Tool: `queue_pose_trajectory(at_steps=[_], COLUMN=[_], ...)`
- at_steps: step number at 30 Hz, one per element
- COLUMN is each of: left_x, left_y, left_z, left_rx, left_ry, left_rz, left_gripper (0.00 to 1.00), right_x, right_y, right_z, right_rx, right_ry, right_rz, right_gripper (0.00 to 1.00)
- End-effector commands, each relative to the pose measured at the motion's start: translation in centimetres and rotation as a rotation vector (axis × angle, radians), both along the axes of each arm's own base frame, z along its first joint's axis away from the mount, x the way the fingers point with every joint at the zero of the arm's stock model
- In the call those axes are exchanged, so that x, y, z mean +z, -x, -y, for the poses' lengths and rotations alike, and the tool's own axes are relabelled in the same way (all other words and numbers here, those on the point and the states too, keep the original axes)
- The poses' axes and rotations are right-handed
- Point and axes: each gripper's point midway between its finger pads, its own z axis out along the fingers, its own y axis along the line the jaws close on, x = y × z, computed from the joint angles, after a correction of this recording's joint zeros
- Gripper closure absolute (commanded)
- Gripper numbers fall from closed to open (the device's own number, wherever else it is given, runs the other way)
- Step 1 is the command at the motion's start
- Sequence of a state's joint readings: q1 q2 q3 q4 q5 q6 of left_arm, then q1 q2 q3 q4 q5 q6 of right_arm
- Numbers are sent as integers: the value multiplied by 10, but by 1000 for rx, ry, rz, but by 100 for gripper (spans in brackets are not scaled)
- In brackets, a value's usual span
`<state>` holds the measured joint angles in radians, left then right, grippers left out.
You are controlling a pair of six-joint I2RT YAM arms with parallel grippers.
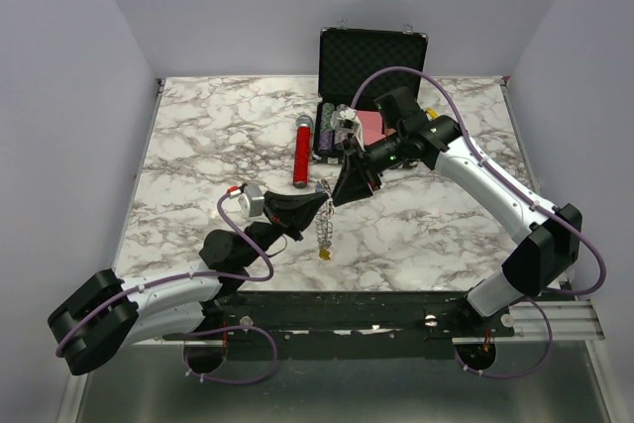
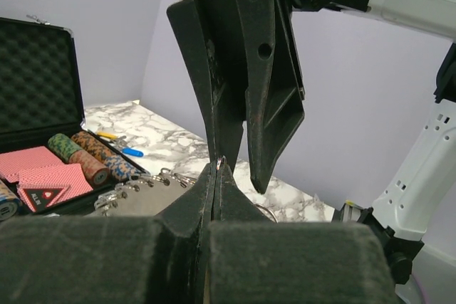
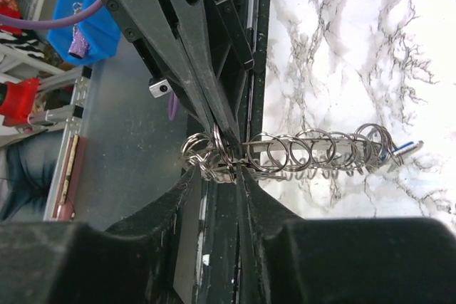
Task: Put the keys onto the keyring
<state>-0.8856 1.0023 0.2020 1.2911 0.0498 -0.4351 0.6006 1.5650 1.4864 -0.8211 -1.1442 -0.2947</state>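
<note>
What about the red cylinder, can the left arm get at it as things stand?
Probably not. The red cylinder lies unobstructed beyond the left gripper, but that gripper is shut on the keyring; it must let go first.

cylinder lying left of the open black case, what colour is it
The cylinder is red with a silver-grey far end; the top external view shows it best.

- Top view: high behind the arm bases, looking down on the whole desk (image 1: 198, 136).
- Wrist views: close behind their own fingers (image 2: 189, 211), facing each other, sharing the meeting fingertips.
</note>
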Motion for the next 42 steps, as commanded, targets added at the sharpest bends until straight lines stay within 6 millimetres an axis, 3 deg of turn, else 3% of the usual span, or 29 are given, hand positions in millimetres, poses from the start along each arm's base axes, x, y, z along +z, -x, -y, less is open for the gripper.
queue_pose_trajectory(at_steps=[1,5,18,32,37,42], left_x=[54,50,51,52,53,53], left_y=[25,30,30,28,29,28], left_z=[-20,-19,-13,-13,-13,-13], left_rx=[-39,-62,-87,-82,-84,-82], left_ry=[181,171,176,180,182,182], left_rz=[158,153,149,143,144,145], left_gripper=[100,100,100,100,100,100], right_x=[23,19,10,3,0,1], right_y=[4,5,5,6,6,6], right_z=[4,5,0,-5,-7,-7], right_rx=[9,27,43,48,47,49], right_ry=[-26,-30,-26,-10,-2,-5], right_rz=[86,81,56,46,45,44], right_gripper=[63,59,59,66,78,100])
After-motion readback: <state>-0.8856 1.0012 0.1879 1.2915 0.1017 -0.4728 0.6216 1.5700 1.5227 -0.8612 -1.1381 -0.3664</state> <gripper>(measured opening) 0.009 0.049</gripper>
